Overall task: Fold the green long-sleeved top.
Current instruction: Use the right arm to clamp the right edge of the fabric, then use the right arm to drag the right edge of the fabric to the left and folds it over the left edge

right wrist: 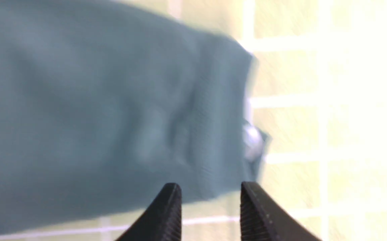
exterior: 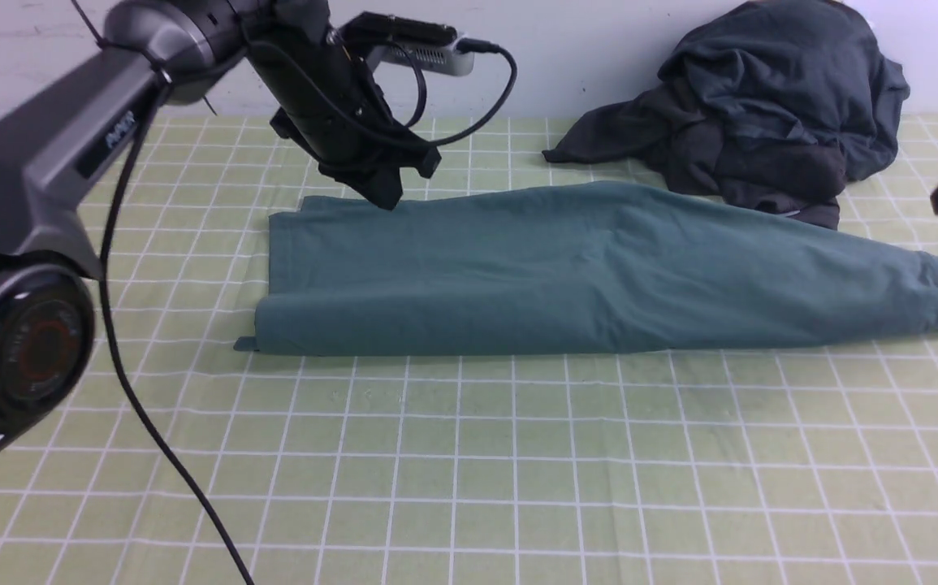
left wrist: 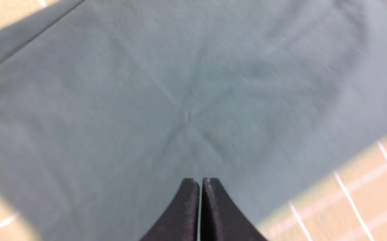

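Top folded lengthwise into a long band on the checked cloth; both grippers at its ends, neither holding it.

Left gripper is above the top's left part, jaws pressed together with only a hairline gap and no fabric between them. Right gripper hangs over the top's right end at the cuff, jaws narrowly parted and empty. A dark clothes pile lies at the top's far edge, towards its right.
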You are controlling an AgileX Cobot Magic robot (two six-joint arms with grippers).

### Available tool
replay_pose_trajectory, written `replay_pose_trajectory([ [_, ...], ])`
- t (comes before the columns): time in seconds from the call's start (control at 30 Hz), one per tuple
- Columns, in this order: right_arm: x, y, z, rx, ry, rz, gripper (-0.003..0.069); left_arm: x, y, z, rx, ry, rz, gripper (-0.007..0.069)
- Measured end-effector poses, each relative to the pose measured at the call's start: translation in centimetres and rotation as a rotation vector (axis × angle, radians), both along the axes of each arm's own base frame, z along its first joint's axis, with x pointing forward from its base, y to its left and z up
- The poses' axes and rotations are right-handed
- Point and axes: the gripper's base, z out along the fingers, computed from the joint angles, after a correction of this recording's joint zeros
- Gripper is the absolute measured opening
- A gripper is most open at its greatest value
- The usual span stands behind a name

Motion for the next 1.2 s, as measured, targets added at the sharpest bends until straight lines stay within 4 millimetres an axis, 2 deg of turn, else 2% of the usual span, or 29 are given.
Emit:
replay_pose_trajectory([
  [0.03,0.0,0.0,-0.1,0.001,0.000,-0.002,0.0266,-0.2,0.0,0.2,0.000,0.000,0.000,-0.0001],
  [0.1,-0.2,-0.9,-2.1,0.017,0.016,-0.050,0.0324,-2.2,1.1,2.2,0.060,-0.026,-0.012,-0.0001],
  [0.23,0.2,-1.4,-4.7,0.021,-0.003,-0.110,0.0426,-6.1,3.4,4.7,0.166,-0.050,-0.003,-0.0001],
  [0.27,0.2,-1.4,-4.8,0.021,-0.001,-0.110,0.0430,-6.3,3.6,4.8,0.173,-0.051,0.000,-0.0001],
  [0.4,0.8,-1.6,-6.2,0.033,-0.030,-0.148,0.0450,-10.2,6.1,6.8,0.195,-0.055,0.075,-0.0001],
  [0.47,0.9,-1.5,-6.3,0.043,-0.030,-0.144,0.0416,-11.9,6.9,7.6,0.193,-0.065,0.098,-0.0001],
  [0.5,0.9,-1.5,-6.3,0.043,-0.030,-0.139,0.0416,-11.9,6.9,7.5,0.195,-0.059,0.099,-0.0001],
  [0.53,0.9,-1.4,-6.3,0.046,-0.032,-0.111,0.0357,-13.4,7.3,8.3,0.193,-0.076,0.106,-0.0001],
  [0.63,1.0,-1.2,-6.3,0.058,-0.040,-0.063,0.0234,-15.7,8.0,9.5,0.196,-0.108,0.117,-0.0001],
  [0.67,1.0,-1.1,-6.1,0.063,-0.047,-0.047,0.0169,-16.6,8.3,9.9,0.197,-0.121,0.124,-0.0001],
  [0.7,1.0,-1.1,-6.0,0.062,-0.048,-0.040,0.0159,-17.0,8.4,10.0,0.197,-0.125,0.126,-0.0001],
  [0.73,1.0,-1.0,-5.7,0.059,-0.052,-0.017,0.0086,-18.5,8.9,10.5,0.203,-0.143,0.138,-0.0001],
  [0.8,0.7,-1.0,-4.7,0.046,-0.058,0.005,0.0026,-20.6,9.6,10.9,0.219,-0.164,0.166,-0.0001],
  [0.83,0.4,-1.0,-3.5,0.033,-0.066,0.011,0.0018,-22.0,10.1,10.8,0.228,-0.175,0.184,-0.0001],
  [0.87,0.3,-1.0,-3.3,0.028,-0.067,0.013,0.0016,-22.3,10.3,10.8,0.232,-0.178,0.192,-0.0001],
  [0.9,-0.2,-1.1,-1.2,0.004,-0.086,0.016,0.0013,-24.1,11.0,10.4,0.242,-0.199,0.226,-0.0001],
  [1.0,-1.8,-1.4,3.3,-0.057,-0.125,-0.003,0.0013,-26.9,12.1,8.4,0.229,-0.264,0.311,-0.0001],
  [1.03,-1.9,-1.4,3.6,-0.059,-0.131,-0.005,0.0013,-27.0,12.1,8.3,0.228,-0.267,0.309,-0.0001],
  [1.07,-2.5,-1.4,5.2,-0.078,-0.158,-0.012,0.0013,-27.8,12.3,7.1,0.218,-0.274,0.328,-0.0001],
  [1.1,-3.5,-1.0,8.3,-0.099,-0.223,-0.021,0.0013,-29.2,12.6,4.8,0.207,-0.263,0.348,-0.0001],
  [1.2,-5.1,0.8,13.0,-0.103,-0.353,-0.008,0.0013,-31.0,12.9,0.8,0.205,-0.230,0.353,-0.0001],
])
